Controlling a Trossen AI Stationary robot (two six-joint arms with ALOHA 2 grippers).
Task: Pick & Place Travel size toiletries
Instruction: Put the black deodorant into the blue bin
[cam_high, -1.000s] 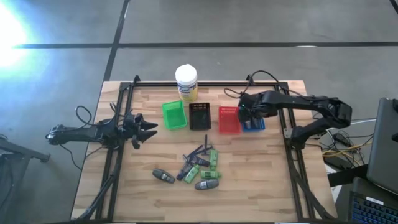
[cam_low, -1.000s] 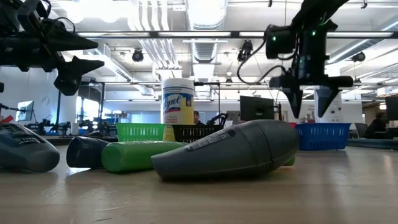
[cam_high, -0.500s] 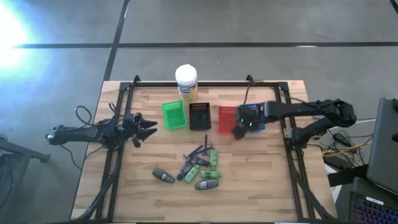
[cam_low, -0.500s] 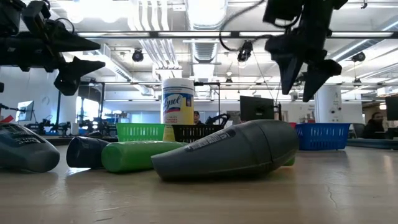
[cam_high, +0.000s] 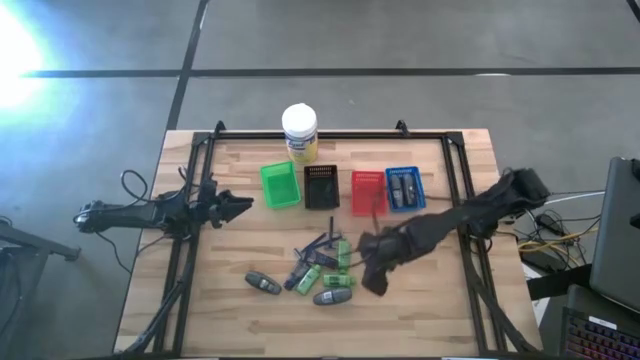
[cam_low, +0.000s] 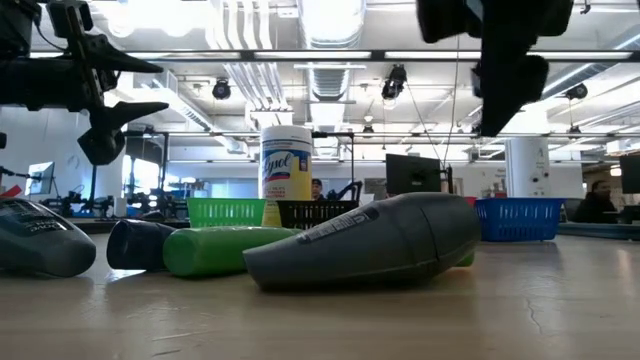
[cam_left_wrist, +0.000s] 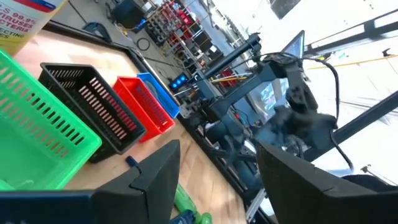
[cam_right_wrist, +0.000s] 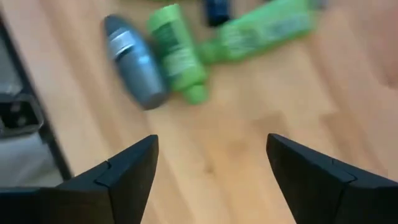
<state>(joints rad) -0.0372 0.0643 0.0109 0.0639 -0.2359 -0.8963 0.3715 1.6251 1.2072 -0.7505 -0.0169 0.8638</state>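
Wooden table (cam_high: 430, 320) now has the right gripper (cam_high: 375, 268), fingers spread and empty, just beside the toiletries (cam_high: 322, 272) heaped at its front middle; it has swung there from the blue basket (cam_high: 404, 188) (so a new pick likely begins). Its arm stretches low from the right edge, while the left gripper (cam_high: 232, 206) waits, fingers apart, at the left.

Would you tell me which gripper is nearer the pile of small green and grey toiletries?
The right gripper, open beside the pile. The left gripper waits, open, near the table's left edge.
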